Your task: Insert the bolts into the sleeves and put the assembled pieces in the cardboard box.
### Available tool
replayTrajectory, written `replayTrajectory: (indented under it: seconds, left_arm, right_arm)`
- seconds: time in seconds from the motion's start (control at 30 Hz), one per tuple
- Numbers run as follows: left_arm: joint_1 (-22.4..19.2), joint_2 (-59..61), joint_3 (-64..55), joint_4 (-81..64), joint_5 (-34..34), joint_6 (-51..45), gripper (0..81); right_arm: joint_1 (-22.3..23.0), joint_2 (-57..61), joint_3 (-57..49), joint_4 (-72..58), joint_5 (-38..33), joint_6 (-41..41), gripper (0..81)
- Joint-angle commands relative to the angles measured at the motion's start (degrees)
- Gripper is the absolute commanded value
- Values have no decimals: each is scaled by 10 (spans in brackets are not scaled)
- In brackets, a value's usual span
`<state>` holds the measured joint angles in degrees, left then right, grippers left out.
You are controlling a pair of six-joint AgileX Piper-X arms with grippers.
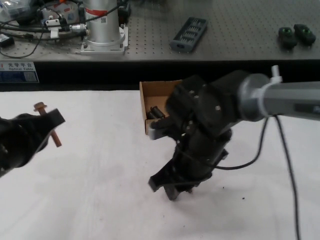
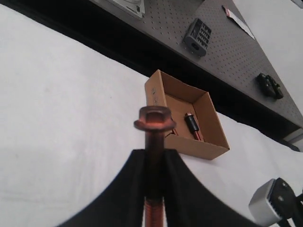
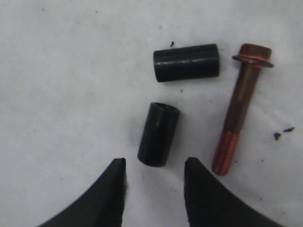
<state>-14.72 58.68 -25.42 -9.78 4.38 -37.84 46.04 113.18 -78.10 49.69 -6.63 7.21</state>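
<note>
Two sleeves (image 3: 159, 135), loose bolt (image 3: 239, 118) on white cloth (image 1: 90, 190) | left hand (image 2: 154, 153) pinches second bolt (image 2: 154, 124) | right hand (image 3: 155, 163) spread | perforated bench (image 1: 225, 35) behind

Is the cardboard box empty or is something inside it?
Not empty. The left wrist view shows a black sleeve with a copper bolt sticking out of it, lying on the floor of the cardboard box.

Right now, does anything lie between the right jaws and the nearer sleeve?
Nothing visible. The nearer sleeve lies on white cloth just ahead of the open right jaws; the other sleeve and a loose bolt lie clear of that gap.
</note>
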Motion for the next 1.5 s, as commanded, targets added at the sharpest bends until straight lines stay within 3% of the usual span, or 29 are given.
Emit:
replayTrajectory:
  seconds: [0.0, 0.23, 0.67, 0.9, 1.37, 1.47]
  left_arm:
    - [25, -6, -3, -15, 27, -10, 65]
    - [48, -6, -3, -15, 41, -11, 65]
    - [49, -21, -3, -19, 53, -11, 65]
    - [49, -20, -3, -19, 53, -13, 65]
    - [49, -20, -4, -26, 69, -38, 65]
    - [49, -20, -4, -27, 69, -38, 65]
  right_arm:
    - [1, 2, -12, 8, 0, 1, 307]
    - [3, 33, -56, 21, 10, 1, 307]
    - [2, 56, -69, 42, 40, -6, 305]
    - [1, 61, -69, 40, 50, -6, 197]
    - [1, 84, -69, 72, 57, -4, 194]
    - [1, 83, -69, 70, 61, -4, 146]
